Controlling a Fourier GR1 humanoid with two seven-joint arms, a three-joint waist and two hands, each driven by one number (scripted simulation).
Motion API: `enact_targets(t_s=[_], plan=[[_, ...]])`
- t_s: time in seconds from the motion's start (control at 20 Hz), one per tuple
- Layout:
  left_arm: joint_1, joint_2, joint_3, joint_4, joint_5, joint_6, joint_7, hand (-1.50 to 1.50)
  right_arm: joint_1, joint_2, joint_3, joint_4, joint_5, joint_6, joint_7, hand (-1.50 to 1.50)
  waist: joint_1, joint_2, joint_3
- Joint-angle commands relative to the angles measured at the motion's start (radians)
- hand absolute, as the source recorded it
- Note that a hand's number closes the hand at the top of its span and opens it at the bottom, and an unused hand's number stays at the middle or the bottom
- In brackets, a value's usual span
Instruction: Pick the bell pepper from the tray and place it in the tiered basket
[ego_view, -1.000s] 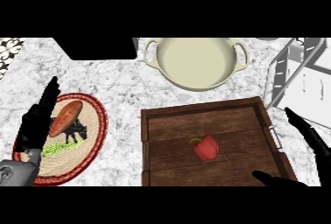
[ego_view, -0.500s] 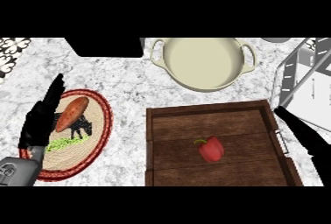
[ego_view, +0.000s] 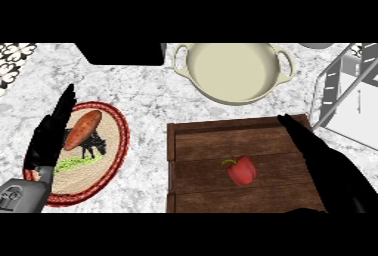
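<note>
The pepper (ego_view: 242, 171) is seen on the tray (ego_view: 203, 145) just left of the nearer right hand (ego_view: 331, 164), held straight-fingered and empty.

The right hand (ego_view: 332, 167) now reaches in over the right rim of the wooden tray (ego_view: 214, 145), its straight fingers (ego_view: 295, 131) lying along the rail; a second ago they hung outside it, over the desk (ego_view: 148, 100). It stands nearer the bell pepper (ego_view: 241, 171), still apart from it.

Bare boards of the tray (ego_view: 207, 145) surround the bell pepper (ego_view: 243, 171); the pot (ego_view: 234, 70) stands beyond its far rim.
</note>
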Motion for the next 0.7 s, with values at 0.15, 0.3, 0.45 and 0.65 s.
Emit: enact_targets(t_s=[0.15, 0.3, 0.45, 0.65], plan=[[0.009, -0.033, -0.005, -0.014, -0.024, 0.007, 0.004, 0.0, -0.145, 0.171, 0.118, 0.151, 0.086, 0.094, 0.242, -1.5, -0.001, -0.002, 0.001], [0.04, -0.059, -0.006, 0.016, -0.045, 0.023, -0.032, 0.0, -0.108, 0.167, 0.085, 0.159, 0.073, 0.12, 0.219, -1.5, -0.013, -0.002, 0.001], [0.021, -0.028, 0.03, -0.027, -0.022, -0.018, 0.019, 0.0, -0.07, 0.216, 0.144, 0.193, 0.166, 0.1, 0.189, -1.5, -0.013, -0.003, 0.002], [0.025, -0.04, 0.038, -0.023, -0.052, -0.008, 0.021, 0.0, -0.029, 0.22, 0.161, 0.157, 0.219, 0.128, 0.168, -1.5, -0.019, -0.003, 0.002]])
